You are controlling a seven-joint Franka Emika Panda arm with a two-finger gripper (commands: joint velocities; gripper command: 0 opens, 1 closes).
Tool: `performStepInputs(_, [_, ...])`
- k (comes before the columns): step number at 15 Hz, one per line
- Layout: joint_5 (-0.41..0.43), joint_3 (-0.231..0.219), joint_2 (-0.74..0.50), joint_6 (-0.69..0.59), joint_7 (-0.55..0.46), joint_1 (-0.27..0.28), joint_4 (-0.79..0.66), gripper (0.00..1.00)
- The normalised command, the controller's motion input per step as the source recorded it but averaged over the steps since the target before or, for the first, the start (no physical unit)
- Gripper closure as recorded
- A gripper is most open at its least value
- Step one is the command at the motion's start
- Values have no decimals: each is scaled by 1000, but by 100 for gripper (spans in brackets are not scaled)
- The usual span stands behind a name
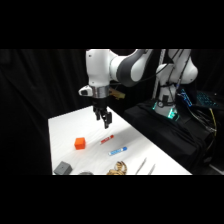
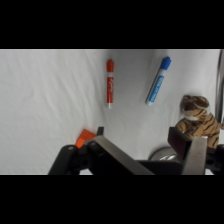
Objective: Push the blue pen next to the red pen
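Gripper hung above the table, behind the red pen; fingers looked wide open, holding nothing. Blue pen lay nearer the camera than red pen, close but apart, approx. parallel. Judged: pre-push approach; contact not yet made.

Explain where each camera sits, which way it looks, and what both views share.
Side view: beside the table, looking across and down; shows the arm, its base and the gripper above the table.
Wrist view: on the wrist, looking past the fingers at the table below.
Shared: red pen, blue pen, orange cube, tiger toy.
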Motion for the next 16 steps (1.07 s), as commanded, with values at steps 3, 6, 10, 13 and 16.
performStepInputs(3, [137, 83, 100, 246, 164, 80, -58, 0])
performStepInputs(6, [141, 82, 95, 257, 147, 93, -62, 0])
performStepInputs(10, [100, 61, 93, 276, 129, 93, -69, 0])
performStepInputs(13, [111, 64, 113, 250, 73, 72, -35, 0])
performStepInputs(16, [171, 90, 97, 249, 12, 39, -39, 0])
